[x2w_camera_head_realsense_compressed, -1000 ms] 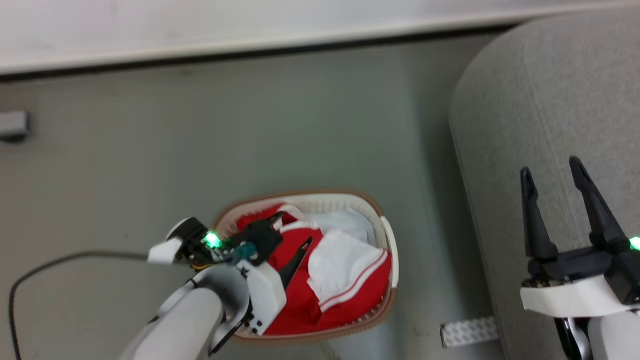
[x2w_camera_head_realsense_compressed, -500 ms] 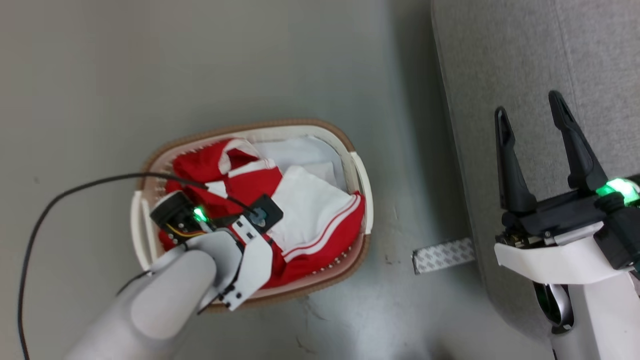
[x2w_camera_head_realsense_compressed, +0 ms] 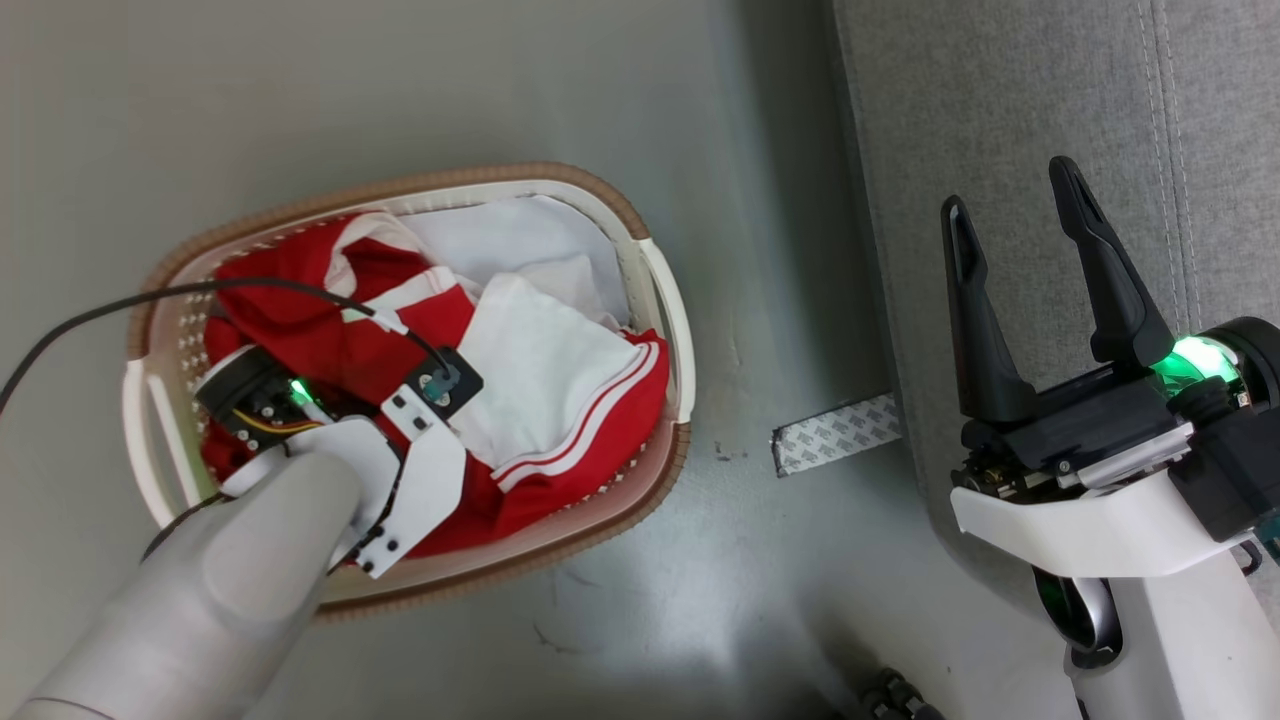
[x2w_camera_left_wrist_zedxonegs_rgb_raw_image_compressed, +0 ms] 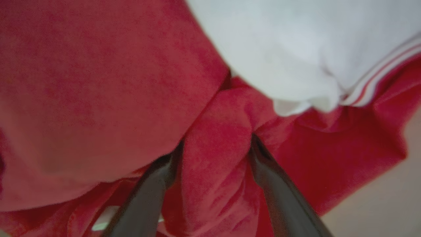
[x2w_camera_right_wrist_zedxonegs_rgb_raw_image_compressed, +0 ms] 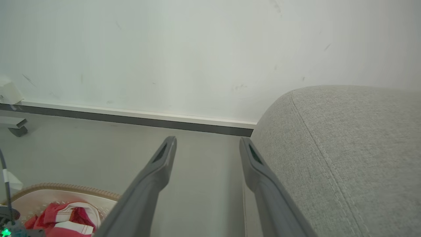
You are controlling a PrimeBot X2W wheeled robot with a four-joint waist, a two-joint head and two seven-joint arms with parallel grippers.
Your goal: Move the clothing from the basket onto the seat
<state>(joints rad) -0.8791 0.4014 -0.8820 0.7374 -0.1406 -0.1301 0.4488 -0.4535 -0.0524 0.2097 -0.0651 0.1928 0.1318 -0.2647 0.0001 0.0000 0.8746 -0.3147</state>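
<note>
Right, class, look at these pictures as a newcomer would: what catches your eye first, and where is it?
The bright red-and-white clothing jumps out, heaped in the cream basket on the floor at the head view's left. The left hand is down in it, a red fold between its open fingers. On the right stands the big grey seat, with the open, empty right hand by its edge.

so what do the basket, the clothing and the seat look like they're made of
The basket: likely moulded plastic, smooth cream walls with punched holes; its brown rim looks woven but may be plastic too. The clothing: soft matte fabric, red with white panels, crumpled into folds. The seat: grey woven upholstery, visible weave and stitched seams.
</note>
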